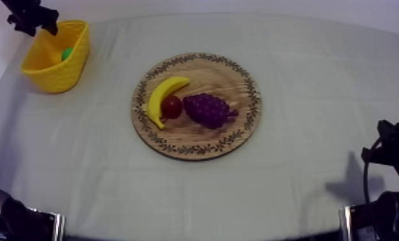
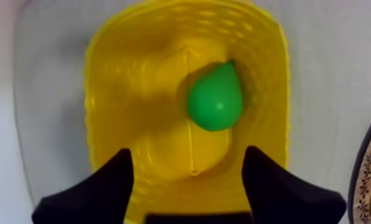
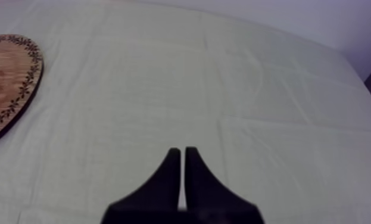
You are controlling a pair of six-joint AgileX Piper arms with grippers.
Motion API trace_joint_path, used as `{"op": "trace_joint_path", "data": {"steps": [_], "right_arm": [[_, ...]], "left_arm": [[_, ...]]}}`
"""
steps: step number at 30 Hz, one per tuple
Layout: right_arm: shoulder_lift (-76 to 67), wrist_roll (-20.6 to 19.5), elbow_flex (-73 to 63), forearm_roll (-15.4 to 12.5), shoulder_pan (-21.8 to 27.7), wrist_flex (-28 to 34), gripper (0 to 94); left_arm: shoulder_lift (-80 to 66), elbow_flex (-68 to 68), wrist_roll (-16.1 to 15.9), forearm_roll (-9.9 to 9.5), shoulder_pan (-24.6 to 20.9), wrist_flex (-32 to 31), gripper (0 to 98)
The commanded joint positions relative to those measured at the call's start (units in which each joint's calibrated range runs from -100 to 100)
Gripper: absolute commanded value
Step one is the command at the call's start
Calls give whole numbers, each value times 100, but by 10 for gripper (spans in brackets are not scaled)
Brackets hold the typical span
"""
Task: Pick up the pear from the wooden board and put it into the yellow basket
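The green pear [image 2: 215,96] lies on the floor of the yellow basket [image 2: 128,89], free of any grip. My left gripper [image 2: 187,179] hangs open above the basket, its two black fingers wide apart with nothing between them. From above, the basket [image 1: 73,61] stands at the far left of the table with the pear [image 1: 66,54] showing inside, and my left gripper [image 1: 32,18] hovers over its back rim. My right gripper [image 3: 182,161] is shut on nothing, low over bare cloth; from above it rests at the right edge [image 1: 394,144].
The round wooden board [image 1: 240,131] sits mid-table, holding a banana [image 1: 162,96], a small red fruit [image 1: 171,106] and a bunch of grapes [image 1: 208,109]. The board's patterned rim [image 3: 21,95] lies beyond my right gripper. Open cloth surrounds the board.
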Motion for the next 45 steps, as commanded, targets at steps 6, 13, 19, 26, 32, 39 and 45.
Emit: {"op": "trace_joint_path", "data": {"steps": [6, 13, 19, 26, 32, 39, 45], "right_arm": [[-5, -4, 1, 1, 2, -4, 4], [-5, -4, 1, 1, 2, -4, 4], [-5, -4, 1, 1, 2, -4, 4], [-5, -4, 1, 1, 2, -4, 4], [-5, -4, 1, 1, 2, -4, 4], [-5, -4, 1, 1, 2, -4, 4], [-5, -4, 1, 1, 2, -4, 4]], "left_arm": [[-1255, 1045, 268, -63, 169, -812, 338], [-2440, 2116, 509, -151, 296, -1417, 173], [-3634, 3328, 579, -191, 365, -2011, 82], [-5471, 5252, 704, -224, 675, -3222, 14], [-7378, 7198, 858, -251, 1025, -4412, 2], [-9229, 8803, 587, -111, 1186, -4794, 0], [-10679, 10033, -138, 432, 1136, -4831, 0]]}}
